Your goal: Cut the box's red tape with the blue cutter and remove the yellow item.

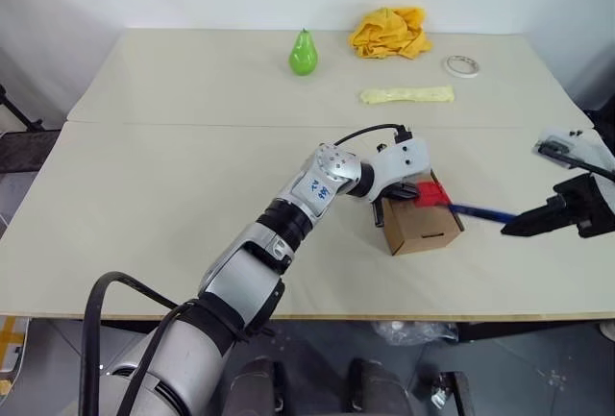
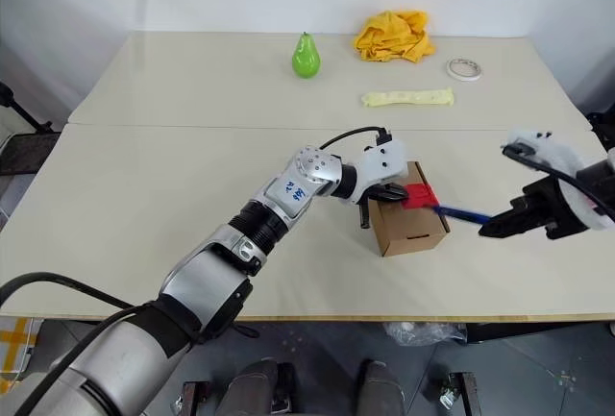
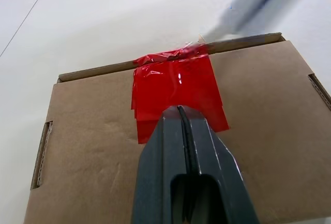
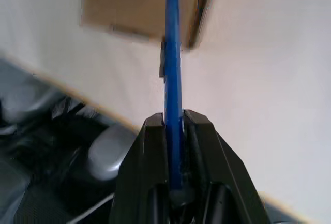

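Right now, box: the brown cardboard box point(image 1: 420, 225) sits on the pale table point(image 1: 154, 176), near the front edge and toward the robot's right side, top flaps down.
Red tape: the red tape point(image 1: 431, 192) lies on the box top and folds over its far-right edge; in the left wrist view it looks crinkled and glossy along the flap seam point(image 3: 176, 92).
Left gripper: the left gripper point(image 1: 411, 189) reaches across from the left and presses down on the box top, fingers squeezed together with nothing between them, their tips resting on the near edge of the tape.
Right gripper: the right gripper point(image 1: 514, 225) hangs off to the right of the box, clear of it, its fingers clamped tight on the handle end of the blue cutter point(image 1: 478, 211).
Blue cutter: slim and blue, it runs from the right gripper toward the box, and its tip sits at the taped edge; whether it actually touches the tape I cannot tell.
Yellow item: no sign from outside, the box is closed.
Far side of the table: a green pear point(image 1: 304, 53) stands upright, a yellow-orange cloth heap point(image 1: 390, 33) lies to its right, a roll of white tape point(image 1: 462, 66) sits further right, and a pale yellow strip point(image 1: 407, 95) lies in front of the cloth.
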Robot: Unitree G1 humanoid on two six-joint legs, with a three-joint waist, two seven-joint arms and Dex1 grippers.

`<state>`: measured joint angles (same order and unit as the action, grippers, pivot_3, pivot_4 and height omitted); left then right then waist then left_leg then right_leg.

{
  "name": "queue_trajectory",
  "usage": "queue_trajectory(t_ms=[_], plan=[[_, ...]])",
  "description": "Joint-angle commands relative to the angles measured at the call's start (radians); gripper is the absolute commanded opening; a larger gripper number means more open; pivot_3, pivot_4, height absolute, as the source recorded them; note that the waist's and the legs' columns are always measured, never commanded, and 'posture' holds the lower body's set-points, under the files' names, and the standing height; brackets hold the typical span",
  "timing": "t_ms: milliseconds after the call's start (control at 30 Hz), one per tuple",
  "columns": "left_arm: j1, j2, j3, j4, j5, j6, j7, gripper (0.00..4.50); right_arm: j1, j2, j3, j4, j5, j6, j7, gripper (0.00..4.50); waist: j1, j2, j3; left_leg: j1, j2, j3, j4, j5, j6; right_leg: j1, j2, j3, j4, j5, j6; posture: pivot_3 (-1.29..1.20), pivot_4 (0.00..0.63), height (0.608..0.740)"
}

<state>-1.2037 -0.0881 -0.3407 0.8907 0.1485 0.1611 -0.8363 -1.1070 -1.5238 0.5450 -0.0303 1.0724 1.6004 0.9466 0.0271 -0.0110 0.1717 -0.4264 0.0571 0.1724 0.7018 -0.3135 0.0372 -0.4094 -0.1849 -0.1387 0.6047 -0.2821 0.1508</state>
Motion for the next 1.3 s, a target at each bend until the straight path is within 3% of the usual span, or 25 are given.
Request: queue_trajectory(t_ms=[33, 233, 433, 533, 833, 1300], plan=[[0.052, -0.011, -0.054, 0.104, 0.052, 0.054, -0.011, 0.00, 0.029, -0.033, -0.071, 0.010, 0.098, 0.014, -0.053, 0.16, -0.001, -0.001, -0.001, 0.000, 0.000, 0.000, 0.000, 0.000, 0.000, 0.000, 0.000, 0.000, 0.000, 0.000, 0.000, 0.00, 0.150, 0.740], [0.047, -0.009, -0.053, 0.108, 0.050, 0.039, -0.021, 0.00, 0.101, -0.022, -0.163, 0.033, 0.171, 0.014, -0.174, 0.16, -0.001, -0.001, -0.001, 0.000, 0.001, 0.000, 0.001, 0.000, 0.000, 0.001, 0.000, 0.000, 0.000, 0.000, 0.000, 0.00, 0.150, 0.740], [0.028, -0.009, -0.032, 0.110, 0.038, 0.022, -0.018, 0.00, 0.023, 0.075, -0.300, 0.105, 0.008, 0.011, -0.200, 0.16, -0.003, -0.001, -0.001, 0.000, 0.001, 0.001, 0.002, 0.000, 0.000, 0.000, 0.000, 0.000, 0.000, 0.000, 0.000, 0.00, 0.150, 0.740], [0.030, -0.007, -0.032, 0.110, 0.039, 0.019, -0.021, 0.00, -0.011, 0.122, -0.300, 0.134, -0.086, 0.004, -0.188, 0.16, -0.001, -0.001, -0.001, 0.000, 0.001, 0.001, 0.003, 0.000, 0.000, 0.000, 0.000, 0.001, 0.000, 0.000, 0.000, 0.00, 0.150, 0.740], [0.034, -0.009, -0.031, 0.102, 0.037, 0.023, -0.025, 0.00, 0.076, 0.187, -0.302, 0.110, -0.246, -0.041, -0.130, 0.16, -0.003, 0.000, -0.001, 0.000, 0.000, 0.002, 0.003, 0.000, 0.001, -0.001, 0.000, 0.001, 0.002, 0.000, 0.000, 0.00, 0.150, 0.740], [0.040, -0.002, -0.030, 0.094, 0.036, 0.029, -0.030, 0.00, 0.173, 0.213, -0.344, 0.050, -0.296, -0.019, -0.065, 0.16, -0.003, 0.000, -0.001, 0.000, 0.000, 0.001, 0.003, 0.000, 0.001, -0.001, 0.000, 0.001, 0.002, 0.000, 0.000, 0.00, 0.150, 0.740]])
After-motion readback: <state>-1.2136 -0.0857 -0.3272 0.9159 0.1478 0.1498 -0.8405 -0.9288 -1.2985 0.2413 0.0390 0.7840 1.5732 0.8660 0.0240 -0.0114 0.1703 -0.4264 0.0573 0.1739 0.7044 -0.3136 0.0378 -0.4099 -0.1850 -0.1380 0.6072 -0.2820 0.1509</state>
